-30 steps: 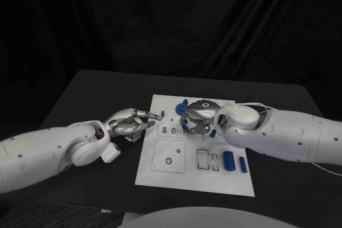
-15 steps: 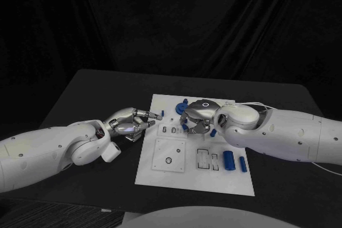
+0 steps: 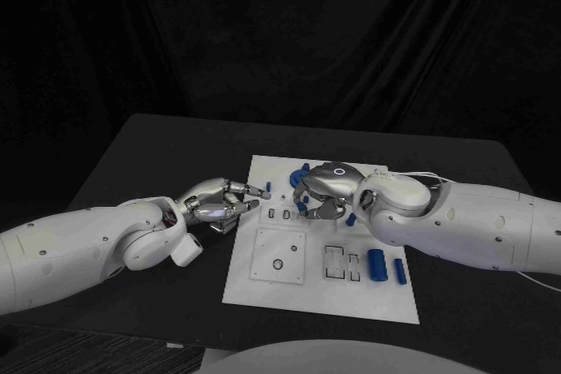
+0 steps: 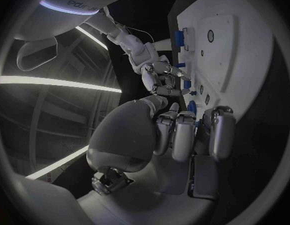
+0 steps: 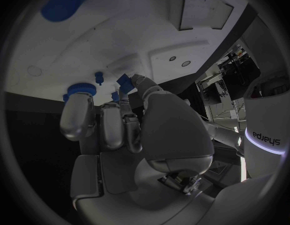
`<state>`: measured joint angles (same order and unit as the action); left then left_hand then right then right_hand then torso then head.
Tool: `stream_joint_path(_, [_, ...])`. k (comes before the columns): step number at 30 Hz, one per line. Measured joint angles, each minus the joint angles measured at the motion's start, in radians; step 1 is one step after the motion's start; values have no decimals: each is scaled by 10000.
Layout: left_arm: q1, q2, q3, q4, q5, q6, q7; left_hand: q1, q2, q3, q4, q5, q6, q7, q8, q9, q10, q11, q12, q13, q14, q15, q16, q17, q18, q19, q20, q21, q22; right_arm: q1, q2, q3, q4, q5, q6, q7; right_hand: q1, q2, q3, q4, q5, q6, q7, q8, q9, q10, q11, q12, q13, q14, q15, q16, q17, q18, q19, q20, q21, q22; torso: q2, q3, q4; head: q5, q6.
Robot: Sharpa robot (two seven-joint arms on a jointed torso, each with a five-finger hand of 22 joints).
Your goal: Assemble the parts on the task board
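The board (image 3: pixel 293 285) lies flat on the counter (image 3: pixel 140 159), between the two arms. The right robot hand (image 3: pixel 324 197) hangs over the board's far end, fingers curled down around a small blue part (image 5: pixel 123 81) that looks pinched at the fingertips; a blue round part (image 3: pixel 299 178) sits just beyond this hand, and a tiny blue peg (image 3: pixel 267 185) stands just to its left. The left robot hand (image 3: pixel 219 201) hovers at the board's left edge, level with the right one, fingers drawn in with one reaching toward the peg. It holds nothing (its fingertips are apart, with nothing between them).

Nearer the robot than the right robot hand, a blue cylinder (image 3: pixel 375 264) and a slimmer blue pin (image 3: pixel 399 270) lie on their sides beside the board's slots.

These parts look like light, rigid plastic, probably smooth and a little slippery. Being round, the cylinder and pin would likely roll if nudged, so each is best taken across its middle with opposed fingertips, pressing lightly. The pinched part is small enough to twist in the grip, so a hold close to its centre, keeping it upright, should help it enter its socket. The board itself seems stiff and unlikely to shift under gentle pressure.
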<state>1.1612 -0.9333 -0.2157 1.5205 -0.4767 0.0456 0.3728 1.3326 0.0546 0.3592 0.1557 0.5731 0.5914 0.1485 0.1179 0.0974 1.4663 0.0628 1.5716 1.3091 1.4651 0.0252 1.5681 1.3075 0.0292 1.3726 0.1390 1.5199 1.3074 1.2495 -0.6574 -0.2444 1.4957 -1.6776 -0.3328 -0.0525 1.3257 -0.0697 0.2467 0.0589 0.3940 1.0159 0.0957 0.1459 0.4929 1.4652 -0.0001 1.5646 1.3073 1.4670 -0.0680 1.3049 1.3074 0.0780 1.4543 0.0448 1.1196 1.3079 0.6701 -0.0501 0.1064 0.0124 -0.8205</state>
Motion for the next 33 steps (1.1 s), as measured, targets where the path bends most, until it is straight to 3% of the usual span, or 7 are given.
stream_joint_path(5, [0,103,0,-34,0,67,-147,0,0,0,-1,0,0,0,0,0,0,0,0,0,0,0,0,0,1,-36,36,-38,0,0,-110,1,189,-1,-721,198,0,0,-1,-1,2,0,0,2,0,35,-35,0,0,0,0,0,0,0,0,0,0,-1,-5,0,1,25,12])
stream_joint_path(12, [0,353,-1,-121,-1,204,-342,-42,42,42,-42,0,-118,41,0,-27,-15,56,0,-1,18,18,0,-1,1,-110,40,-39,0,0,-153,5,346,-1,-1222,362,-1,-1,-13,-11,121,0,0,-7,0,35,-35,0,0,0,0,-41,0,0,0,0,0,-1,-15,4,4,28,34])
stream_joint_path(33, [-1,722,-1,-278,-1,550,-557,-39,39,111,-110,0,-199,52,-47,-59,-1,70,0,-1,0,72,0,-1,1,-142,74,-80,-1,0,-92,3,362,-2,-1186,442,-4,-6,-11,49,118,-37,-44,-187,-121,35,-34,-146,0,0,0,-156,-22,-1,-36,-37,-65,-4,-4,5,2,6,-6])
